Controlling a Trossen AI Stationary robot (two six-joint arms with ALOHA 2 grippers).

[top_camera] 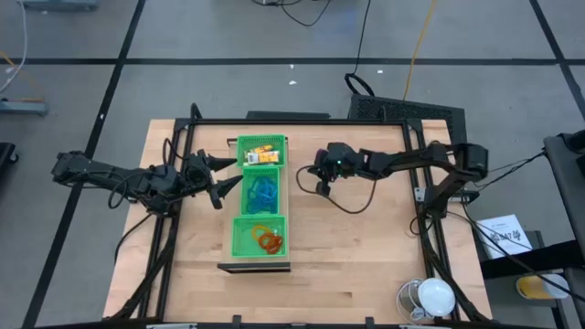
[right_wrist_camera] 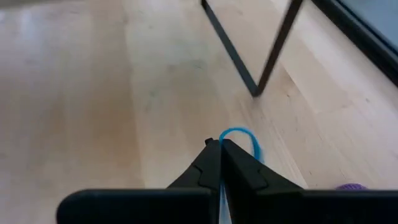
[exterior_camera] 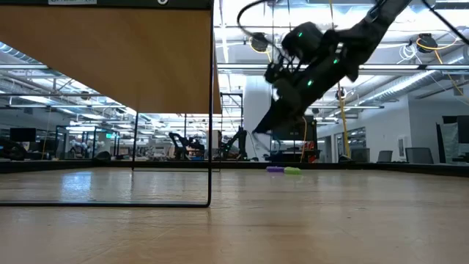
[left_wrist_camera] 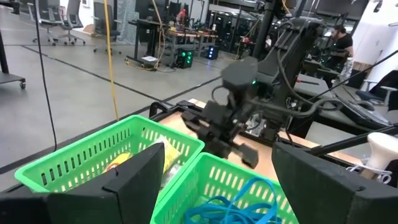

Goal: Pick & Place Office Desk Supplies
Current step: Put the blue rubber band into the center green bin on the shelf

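Right gripper pinches a blue loop beside the green tray.

In the overhead picture the right gripper sits just right of centre, close to the green three-compartment tray. Its own wrist camera shows its fingers pressed together on a thin blue loop, which curls out past the tips over the bare wooden table. A small purple piece shows at the lower right edge of that picture. The left gripper rests at the tray's left side, its fingers spread wide apart and empty. In the tray, yellow pieces fill the top compartment, blue loops the middle and orange-red loops the bottom.
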